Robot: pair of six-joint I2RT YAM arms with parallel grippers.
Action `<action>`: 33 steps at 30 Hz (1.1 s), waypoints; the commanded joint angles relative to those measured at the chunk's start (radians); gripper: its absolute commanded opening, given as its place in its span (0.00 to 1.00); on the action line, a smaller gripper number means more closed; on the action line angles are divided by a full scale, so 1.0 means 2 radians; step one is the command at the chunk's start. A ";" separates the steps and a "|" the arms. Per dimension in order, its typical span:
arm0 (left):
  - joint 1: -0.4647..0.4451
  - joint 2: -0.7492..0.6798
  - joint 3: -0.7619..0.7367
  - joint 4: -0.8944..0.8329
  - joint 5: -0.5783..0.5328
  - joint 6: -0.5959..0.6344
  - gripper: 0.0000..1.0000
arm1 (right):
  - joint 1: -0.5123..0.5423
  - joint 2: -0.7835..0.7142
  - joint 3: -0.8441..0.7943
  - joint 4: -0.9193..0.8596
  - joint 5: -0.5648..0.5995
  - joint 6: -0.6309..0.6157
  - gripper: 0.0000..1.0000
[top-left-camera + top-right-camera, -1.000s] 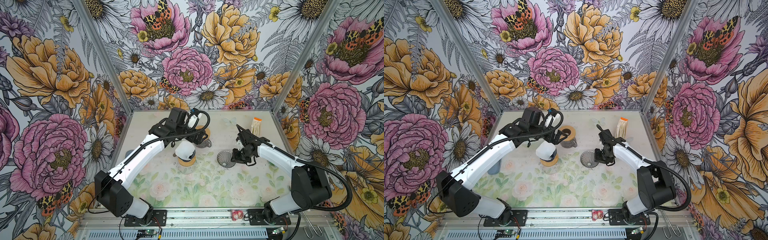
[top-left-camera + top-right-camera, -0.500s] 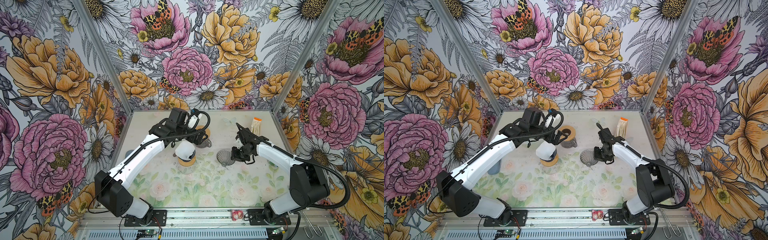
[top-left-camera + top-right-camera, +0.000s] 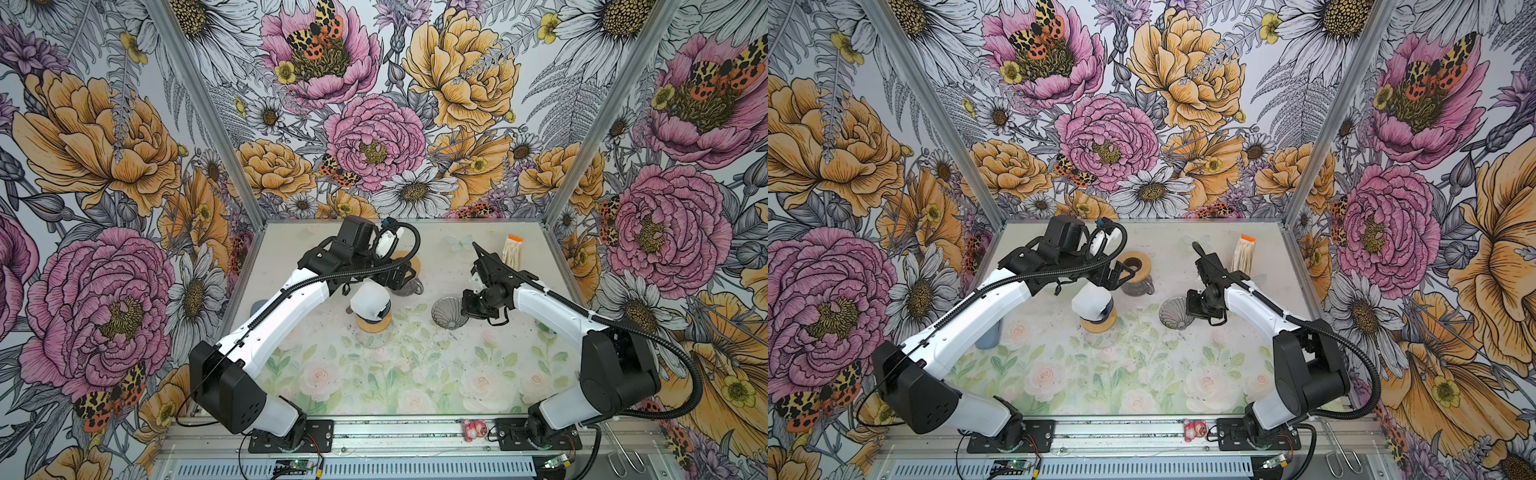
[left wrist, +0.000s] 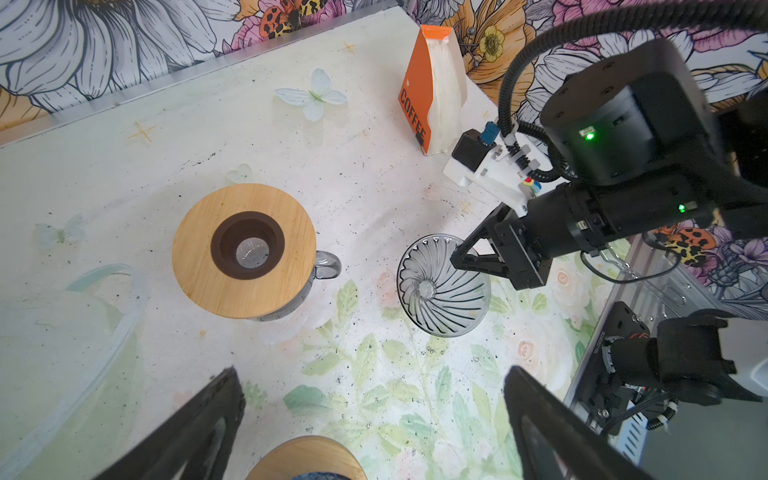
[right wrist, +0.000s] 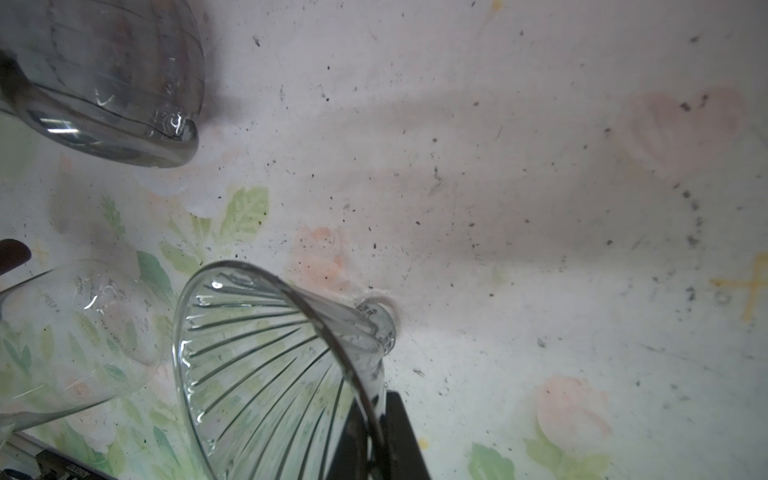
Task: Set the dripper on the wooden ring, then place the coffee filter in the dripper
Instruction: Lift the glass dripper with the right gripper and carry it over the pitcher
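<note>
right gripper [image 4: 457,259] clenched on the dripper [image 4: 442,286] rim; left gripper [image 4: 374,415] released, empty. dripper holds nothing yet; filter pack [image 4: 428,95] stands beyond it, untouched.

Floral-printed table [image 3: 415,374], front half: left unobstructed. Middle strip: narrowed by wooden-lidded glass carafe [image 4: 244,251], clear ribbed glass dripper [image 4: 442,286], wood-collared vessel [image 3: 376,325]; bare gap seen between carafe and dripper. Far right corner: occupied by upright orange filter packet [image 4: 432,91].

The word "COFFEE" runs in black capitals down the orange cardboard filter pack [image 4: 412,109]; smaller print elsewhere is too blurred to read
</note>
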 commanded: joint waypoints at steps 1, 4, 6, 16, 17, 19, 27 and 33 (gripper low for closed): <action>-0.005 -0.008 -0.004 0.000 -0.007 0.009 0.99 | 0.002 -0.021 0.018 0.001 0.004 0.003 0.00; -0.005 -0.011 -0.002 0.000 -0.006 0.008 0.99 | 0.002 -0.029 0.026 0.000 -0.002 0.002 0.00; -0.005 -0.012 0.000 0.000 -0.004 0.008 0.99 | 0.002 -0.038 0.033 0.000 -0.002 0.002 0.00; -0.001 -0.021 0.013 0.000 -0.018 0.006 0.99 | 0.001 -0.051 0.099 0.000 -0.020 -0.001 0.00; 0.002 -0.021 0.013 0.000 -0.023 0.004 0.99 | 0.001 -0.046 0.110 0.000 -0.021 -0.001 0.00; 0.008 -0.023 0.014 0.000 -0.024 0.001 0.99 | 0.002 -0.039 0.131 0.000 -0.024 -0.001 0.00; 0.031 -0.034 0.011 0.002 -0.021 0.001 0.99 | 0.017 0.016 0.230 0.001 -0.036 -0.010 0.00; 0.050 -0.042 0.005 0.002 -0.026 -0.005 0.99 | 0.035 0.079 0.301 0.000 -0.032 -0.008 0.00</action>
